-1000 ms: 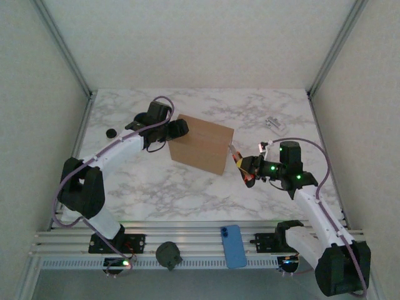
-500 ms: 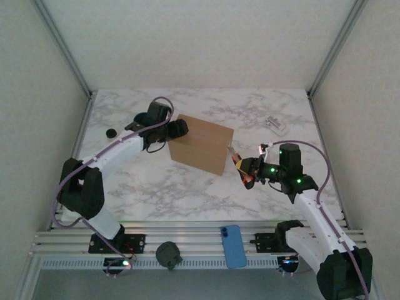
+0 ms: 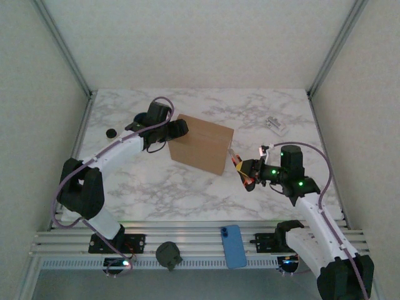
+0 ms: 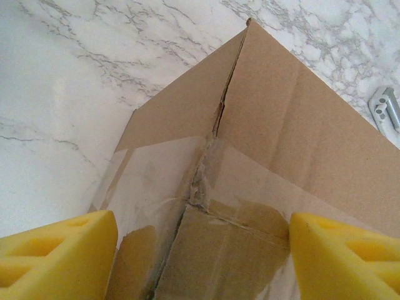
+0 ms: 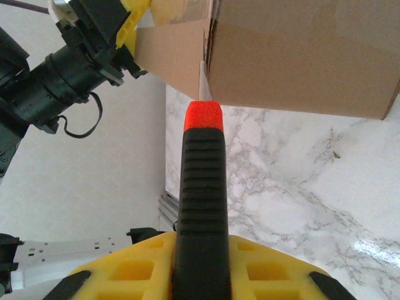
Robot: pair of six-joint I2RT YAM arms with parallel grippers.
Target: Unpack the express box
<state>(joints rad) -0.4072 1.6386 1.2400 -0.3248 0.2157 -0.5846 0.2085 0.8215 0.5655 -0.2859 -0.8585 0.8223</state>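
While left pincer (image 4: 201,247) gapes around express box (image 3: 201,145), right pincer (image 5: 201,270) grips knife (image 5: 201,187).

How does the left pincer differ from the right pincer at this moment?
The left pincer stands open; the right pincer is shut on a black cutter with a red tip. The left pincer straddles the taped end of the express box; the right pincer is apart from the box, with the cutter's blade pointing at its edge. Both have yellow pads.
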